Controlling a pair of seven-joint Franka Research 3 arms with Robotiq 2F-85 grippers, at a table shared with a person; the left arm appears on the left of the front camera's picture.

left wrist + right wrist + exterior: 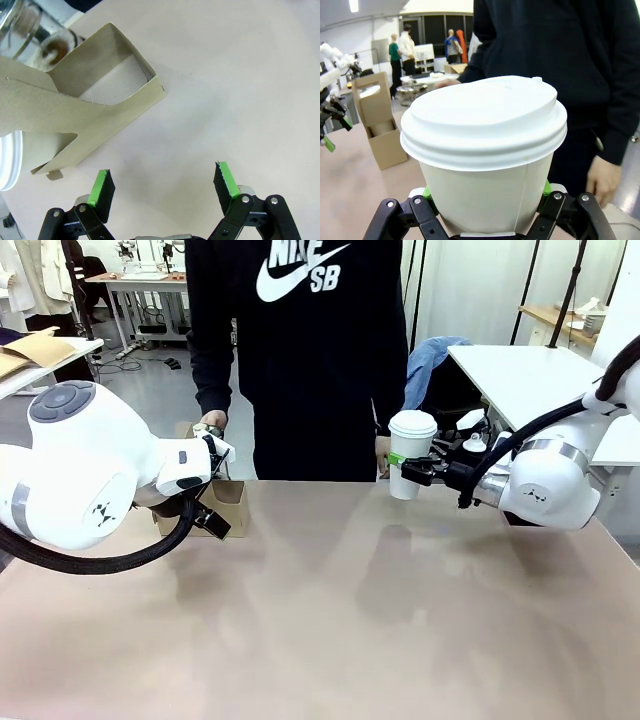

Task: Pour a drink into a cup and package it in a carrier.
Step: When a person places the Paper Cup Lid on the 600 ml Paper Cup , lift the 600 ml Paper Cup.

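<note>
Cup [485,150] upright, clamped in right claw [408,466]

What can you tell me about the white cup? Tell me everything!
The cup is tall, white, paper-like and narrower at the bottom. A white domed plastic lid is on top, so what's inside is hidden. It hangs upright in the air over the far side of the table. The robot's right hand grips its middle, green pads pressing both sides.

1. Table [330,620], pinkish-beige top.
2. Person [310,350], black sweatshirt with white print, standing at the table's 12 o'clock.
3. Glass jug [22,25], clear, 11 o'clock in the left wrist view.
4. Blue cloth [430,355], 1 o'clock, beside white side table [520,375].
</note>
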